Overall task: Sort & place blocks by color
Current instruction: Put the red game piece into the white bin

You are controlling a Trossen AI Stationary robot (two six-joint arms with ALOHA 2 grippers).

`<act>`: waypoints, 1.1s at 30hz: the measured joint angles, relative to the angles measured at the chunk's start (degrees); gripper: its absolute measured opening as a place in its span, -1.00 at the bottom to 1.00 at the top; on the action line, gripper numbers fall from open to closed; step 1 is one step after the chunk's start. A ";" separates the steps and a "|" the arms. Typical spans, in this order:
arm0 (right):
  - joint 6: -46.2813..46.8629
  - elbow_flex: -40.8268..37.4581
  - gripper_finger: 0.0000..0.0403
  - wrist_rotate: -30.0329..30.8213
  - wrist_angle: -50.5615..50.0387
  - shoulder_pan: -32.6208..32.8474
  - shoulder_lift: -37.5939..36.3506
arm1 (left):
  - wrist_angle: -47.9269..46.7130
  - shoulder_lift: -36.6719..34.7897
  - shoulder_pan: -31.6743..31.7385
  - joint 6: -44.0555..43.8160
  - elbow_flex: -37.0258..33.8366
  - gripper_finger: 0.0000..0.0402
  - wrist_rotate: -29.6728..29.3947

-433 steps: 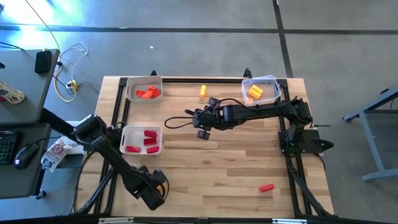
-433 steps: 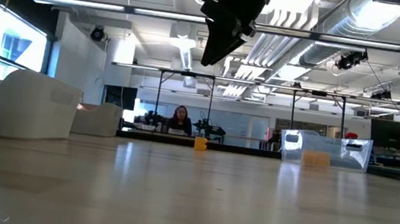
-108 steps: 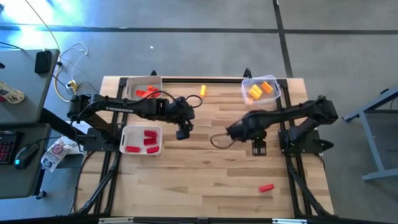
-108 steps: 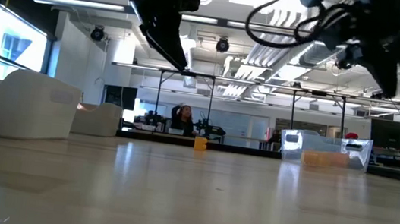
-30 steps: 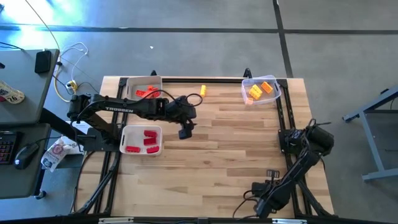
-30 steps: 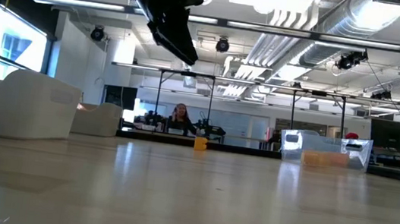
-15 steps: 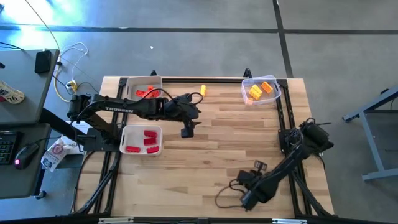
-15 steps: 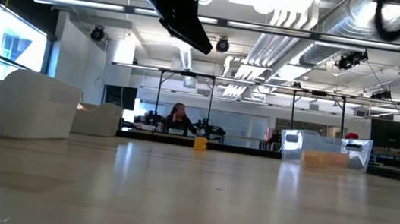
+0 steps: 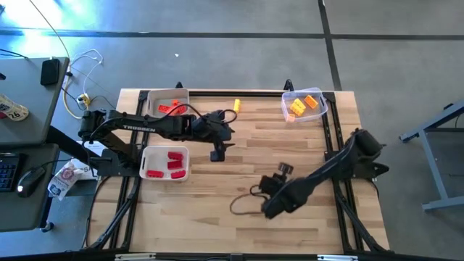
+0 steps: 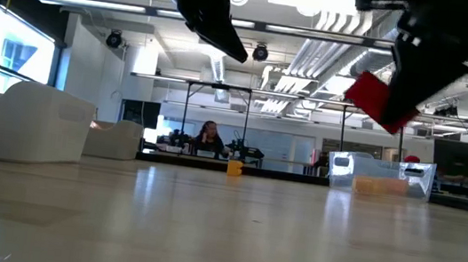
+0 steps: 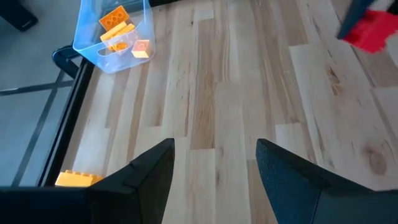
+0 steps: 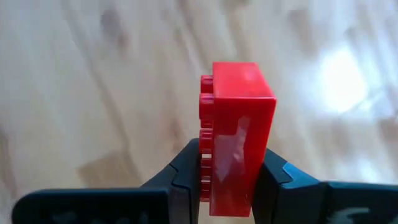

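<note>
One red block (image 12: 236,134) now rides pinched in the right tool (image 12: 227,177), lifted off the bench (image 9: 290,145), bound for the red tray (image 9: 165,162); the left tool (image 11: 214,165) hangs spread.

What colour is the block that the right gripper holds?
Red. The block shows best in the right wrist view, clamped in the right gripper.

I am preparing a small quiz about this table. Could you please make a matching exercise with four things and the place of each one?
Things:
1. red block
2. yellow block
3. orange blocks
4. left gripper

Places:
A. alone on the table by its far edge
B. inside the clear tub
C. clamped in the right gripper
D. above bare table, holding nothing

Pairs: 1-C, 2-A, 3-B, 4-D
</note>
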 joint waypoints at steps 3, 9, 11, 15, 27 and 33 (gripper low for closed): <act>-4.55 0.02 -0.65 2.29 -0.16 -2.31 -3.44 | 0.01 0.00 -0.10 0.00 0.00 0.05 0.02; -15.11 0.02 -0.65 3.67 0.02 -6.74 -9.21 | 0.81 0.00 -0.10 0.00 0.00 0.05 2.74; -17.97 0.02 -0.65 3.68 0.15 -8.26 -10.84 | 1.90 0.00 -0.10 -0.02 0.00 0.05 3.80; -25.29 0.02 -0.65 3.63 1.73 -10.81 -13.52 | 4.64 0.00 -0.09 -0.07 0.00 0.05 4.90; -51.55 0.02 -0.65 1.51 12.72 -19.34 -17.61 | 12.90 0.00 -0.08 -1.51 0.00 0.05 6.31; -58.04 0.02 -0.65 0.48 17.32 -23.14 -17.61 | 15.74 0.00 -0.08 -1.53 0.00 0.05 6.30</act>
